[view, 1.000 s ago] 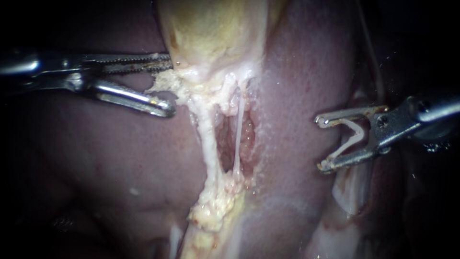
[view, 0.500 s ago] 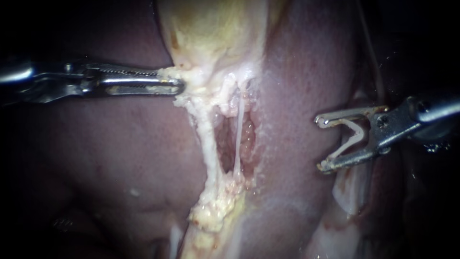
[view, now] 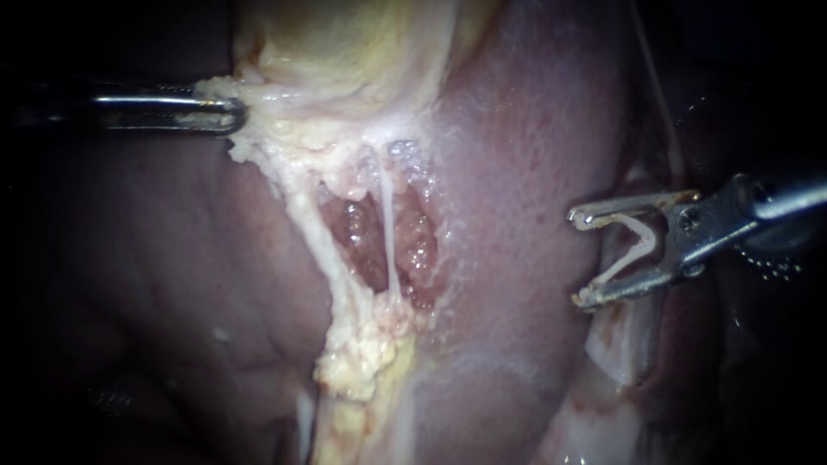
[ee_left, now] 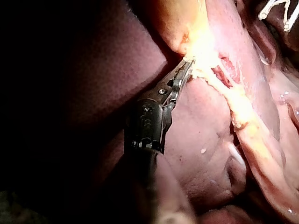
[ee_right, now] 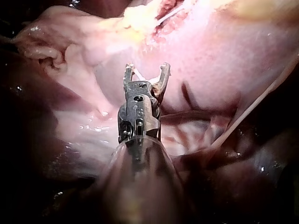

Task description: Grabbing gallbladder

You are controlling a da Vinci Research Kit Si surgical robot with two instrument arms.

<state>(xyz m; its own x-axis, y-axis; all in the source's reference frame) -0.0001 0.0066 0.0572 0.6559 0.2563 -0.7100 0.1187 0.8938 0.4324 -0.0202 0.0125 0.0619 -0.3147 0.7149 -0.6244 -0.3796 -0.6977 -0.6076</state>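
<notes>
Our left instrument [view: 233, 114], jaws newly clamped on the edge of the gallbladder [view: 345, 60], has drawn it back along its shaft, so the grab looks secure; right instrument [view: 579, 258] idles, gripping its clip [view: 631, 256].

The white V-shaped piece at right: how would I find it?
From the yellowish gallbladder, cross the pink liver to the right instrument. The clip is the white V held between its spread jaws. Unlike the white strands by the gallbladder, it sits in metal.
</notes>
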